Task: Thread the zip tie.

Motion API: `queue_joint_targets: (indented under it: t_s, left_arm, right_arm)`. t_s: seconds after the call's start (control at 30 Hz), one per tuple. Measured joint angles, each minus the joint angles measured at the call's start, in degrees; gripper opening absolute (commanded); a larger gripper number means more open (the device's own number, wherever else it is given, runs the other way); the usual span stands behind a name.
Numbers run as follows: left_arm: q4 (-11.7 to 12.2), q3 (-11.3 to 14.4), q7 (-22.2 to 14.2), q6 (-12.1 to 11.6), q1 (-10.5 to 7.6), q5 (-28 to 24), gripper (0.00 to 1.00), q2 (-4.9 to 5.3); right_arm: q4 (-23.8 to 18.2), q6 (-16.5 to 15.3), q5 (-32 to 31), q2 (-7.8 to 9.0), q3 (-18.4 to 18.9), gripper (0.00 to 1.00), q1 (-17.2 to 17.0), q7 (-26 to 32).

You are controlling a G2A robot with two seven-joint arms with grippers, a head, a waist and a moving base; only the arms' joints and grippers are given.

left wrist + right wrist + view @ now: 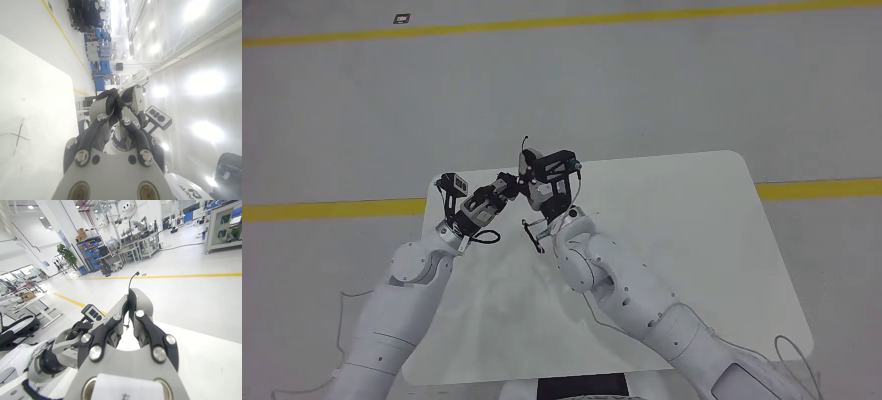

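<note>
My right gripper (131,291) is shut on a black zip tie (130,284). The tie's head end curves up past the fingertips and its thin tail hangs down between the fingers. In the top view both grippers meet above the far side of the white table (692,250), with the zip tie (524,146) sticking up from the right gripper (529,162). My left gripper (113,95) is shut, its black pads pressed together right against the right gripper (137,98). Whether the left gripper (510,184) pinches the tie is hidden.
Two thin dark lines show crossed on the table, seen from the left wrist. The table's far edge is close behind the grippers. Yellow floor lines and workbenches lie beyond.
</note>
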Motion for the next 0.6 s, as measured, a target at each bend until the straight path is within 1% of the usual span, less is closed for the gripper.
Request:
queue_joint_targets:
  t_s: [0.27, 0.4, 0.6]
  left_arm:
    - [0.0, 0.0, 0.0, 0.0, 0.0, 0.0, 0.0, 0.0]
    - [0.0, 0.0, 0.0, 0.0, 0.0, 0.0, 0.0, 0.0]
    - [0.0, 0.0, 0.0, 0.0, 0.0, 0.0, 0.0, 0.0]
  right_arm:
    - [0.2, 0.0, -0.1, -0.13, 0.0, 0.0, 0.0, -0.2]
    - [-0.3, -0.3, -0.9, -0.15, 0.4, 0.0, -0.8, -0.1]
    - [-0.1, 1.1, -2.3, -0.84, 0.3, 0.0, -0.8, 0.1]
